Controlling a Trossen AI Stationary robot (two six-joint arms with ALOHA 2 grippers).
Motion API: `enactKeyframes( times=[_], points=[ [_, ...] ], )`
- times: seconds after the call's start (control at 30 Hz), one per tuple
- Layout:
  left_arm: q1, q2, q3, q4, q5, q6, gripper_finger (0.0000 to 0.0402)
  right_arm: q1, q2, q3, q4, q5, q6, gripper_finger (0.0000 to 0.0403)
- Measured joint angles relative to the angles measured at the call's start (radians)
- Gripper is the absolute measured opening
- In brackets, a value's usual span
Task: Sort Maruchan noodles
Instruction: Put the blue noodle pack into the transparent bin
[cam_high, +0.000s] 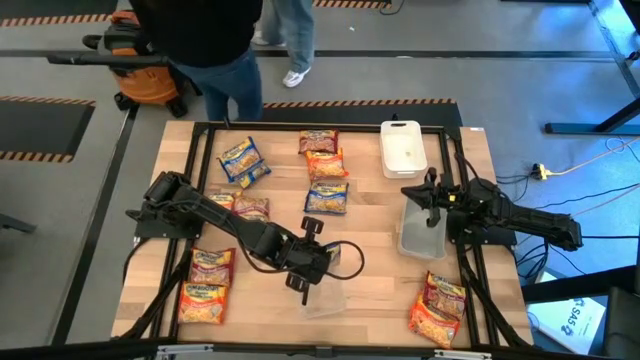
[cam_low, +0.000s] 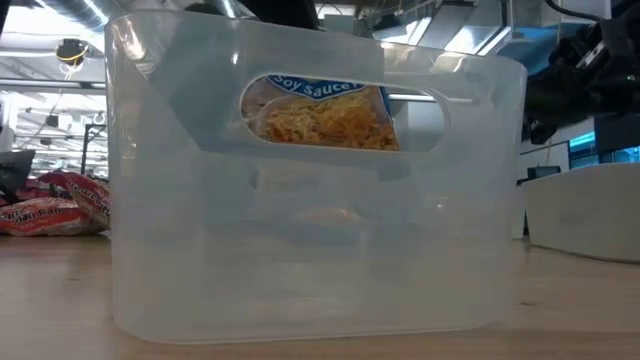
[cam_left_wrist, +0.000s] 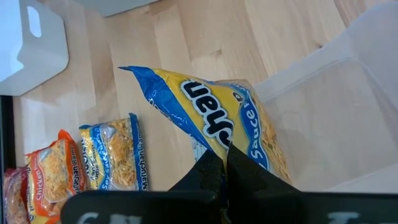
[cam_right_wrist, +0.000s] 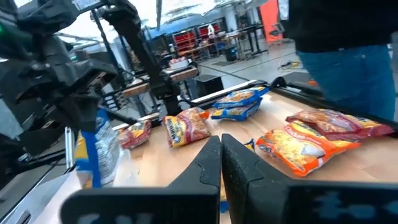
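Note:
My left gripper (cam_left_wrist: 227, 171) is shut on a blue-and-yellow noodle packet (cam_left_wrist: 217, 121), held up over a clear plastic container (cam_high: 335, 295) near the table's near edge. In the low view the packet (cam_low: 320, 115) shows through the handle cut-out of that container (cam_low: 310, 250). My right gripper (cam_right_wrist: 221, 162) is shut, touches nothing, and hovers over a second clear container (cam_high: 420, 232) on the right. Other packets lie flat on the table: blue-and-yellow (cam_high: 243, 160), orange (cam_high: 325, 163) and dark red (cam_high: 250, 207). My left gripper pinches the blue-and-yellow packet between its two fingers at one end of the wrapper (cam_left_wrist: 231, 149). The packet is lifted clear of the table and stretches away from the fingers, partly over the clear container's open top (cam_left_wrist: 336, 118).
A white bin (cam_high: 403, 148) lies at the far right of the table. More packets lie at the near left (cam_high: 205, 300) and near right (cam_high: 435, 315). A black frame (cam_high: 300, 127) borders the table. A person (cam_high: 215, 45) stands beyond the far edge.

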Motion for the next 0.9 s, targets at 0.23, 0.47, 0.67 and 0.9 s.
enactKeyframes(
  times=[0.23,0.47,0.67,0.9],
  points=[
    [0.000,0.000,0.000,0.000,-0.015,-0.025,0.0000,0.001,0.020,0.000,0.135,-0.112,0.102,0.0001],
    [-0.001,0.000,0.000,0.000,-0.037,-0.028,0.0000,0.001,0.169,0.000,0.282,-0.124,0.131,0.0001],
    [-0.003,0.000,0.000,-0.004,-0.036,-0.035,0.0000,0.003,0.371,0.049,0.365,-0.153,0.109,0.0001],
    [-0.005,0.000,0.000,-0.016,-0.036,-0.059,0.0000,0.150,0.616,0.139,0.440,-0.080,0.001,0.0001]
  ],
)
